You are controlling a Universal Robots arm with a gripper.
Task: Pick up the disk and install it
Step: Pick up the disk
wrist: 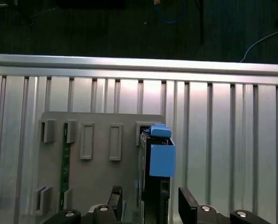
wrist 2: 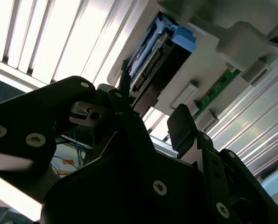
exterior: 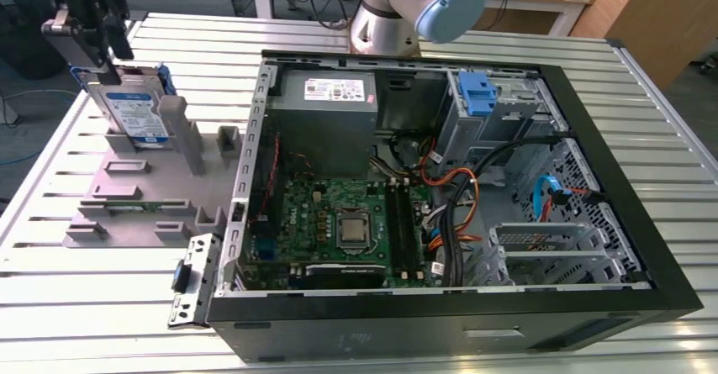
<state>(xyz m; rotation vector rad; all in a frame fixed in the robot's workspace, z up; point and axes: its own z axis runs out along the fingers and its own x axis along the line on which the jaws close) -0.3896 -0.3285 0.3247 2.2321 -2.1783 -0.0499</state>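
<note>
The end effector hangs over the disk near the table's far corner on the exterior view's left. It is released: in the first wrist view its two black fingers stand spread apart, one on each side of the disk's upper edge, with a gap between each finger and the drive. The disk stands upright on its edge in a slot of a grey holder, its white-and-blue label showing in the exterior view and its blue side rails along its edges. The holder lies flat on the table beside the edge on the exterior view's left, and a thin green circuit strip sits in another of its slots, apart from the disk. The open computer case lies on its side just beside the holder, taking up the middle of the table, with a grey power supply and a blue latch piece inside along its far wall
</note>
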